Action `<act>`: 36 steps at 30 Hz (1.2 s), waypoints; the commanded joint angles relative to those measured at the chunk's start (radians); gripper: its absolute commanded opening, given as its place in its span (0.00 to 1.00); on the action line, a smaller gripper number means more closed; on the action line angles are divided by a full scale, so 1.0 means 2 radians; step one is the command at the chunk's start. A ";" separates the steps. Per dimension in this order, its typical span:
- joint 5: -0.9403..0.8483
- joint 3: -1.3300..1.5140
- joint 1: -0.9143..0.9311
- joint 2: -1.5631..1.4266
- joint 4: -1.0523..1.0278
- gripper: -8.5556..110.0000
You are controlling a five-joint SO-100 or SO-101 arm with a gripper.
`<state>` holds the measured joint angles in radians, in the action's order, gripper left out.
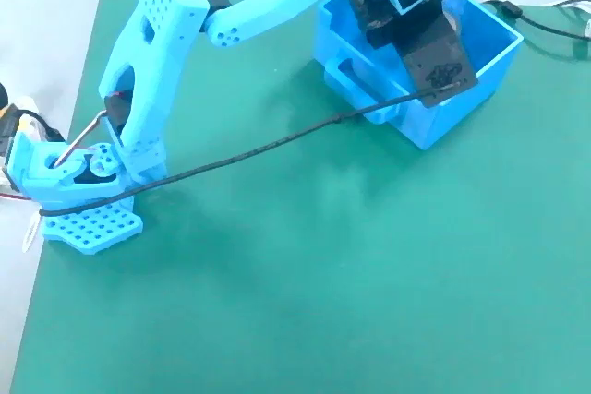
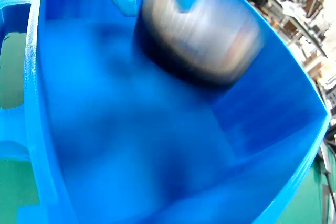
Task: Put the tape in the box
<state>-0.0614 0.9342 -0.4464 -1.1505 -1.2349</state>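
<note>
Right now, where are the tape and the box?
Round black tape roll with pale core (image 2: 197, 40): wrist view, on its blurred pale face.
Bright blue plastic box (image 1: 489, 53): fixed view, on its right wall.

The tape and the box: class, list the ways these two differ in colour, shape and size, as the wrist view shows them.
Colour: the tape is black with a pale core, while the box is bright blue.
Shape: the tape is a round roll; the box has flat walls meeting at corners.
Size: the tape is far smaller and sits inside the box's walls.
The tape appears motion-blurred; the box less so.
</note>
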 commanded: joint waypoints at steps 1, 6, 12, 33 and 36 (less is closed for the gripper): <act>-0.006 -0.074 -0.009 -0.018 0.010 0.28; -0.005 -0.074 -0.010 -0.017 0.010 0.31; -0.006 -0.074 -0.008 -0.018 0.010 0.31; -0.006 -0.074 0.044 -0.163 -0.073 0.30; -0.005 -0.074 0.067 -0.200 -0.105 0.30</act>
<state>-0.0614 0.9327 -0.3344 -1.4297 -1.3929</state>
